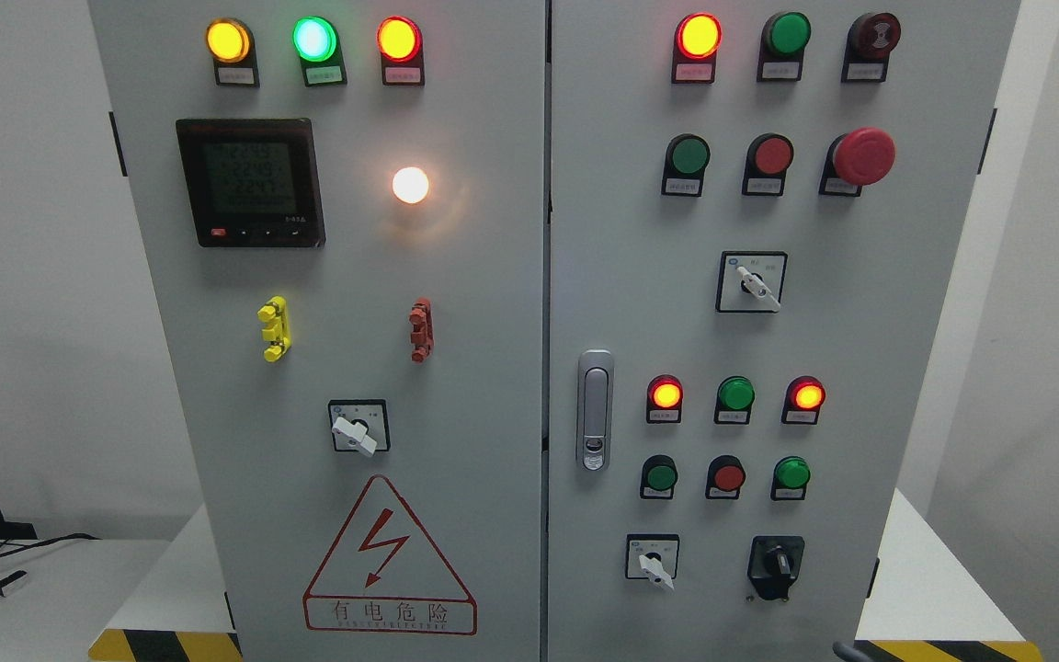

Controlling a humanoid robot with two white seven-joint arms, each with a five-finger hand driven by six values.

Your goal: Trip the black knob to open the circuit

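Black knob [776,561]: low on the right-hand door [906,368] of the cabinet, bottom row, right of the white-handled selector [654,563]. Its grip bar looks to stand near upright on a dark square plate; the detail is small, so treat that as a reading, not a certainty. Above it sits a row of three small push buttons, the green one [791,473] most nearly overhead, and above those three indicator lamps, two lit red-orange [666,394].

Door latch [595,409] lies up and to the left of the knob, well apart. Left door carries the meter [250,181], the lit white lamp [410,185] and the hazard triangle [389,556].

Only the tip of the right robot hand is in view, at the bottom edge, so you cannot tell whether fingers are spread, pressed together or pinching anything. No more of either arm shows.

Judgement for your next move: the knob lies right of the picture's middle and low, so the right arm, entering from the right, would have the shorter reach. A near-upright bar would call for a pinch across it and a turn about an axis pointing out of the door. Task not yet begun by these signs. The dark object [847,652] at the bottom edge is the tip of the right hand.
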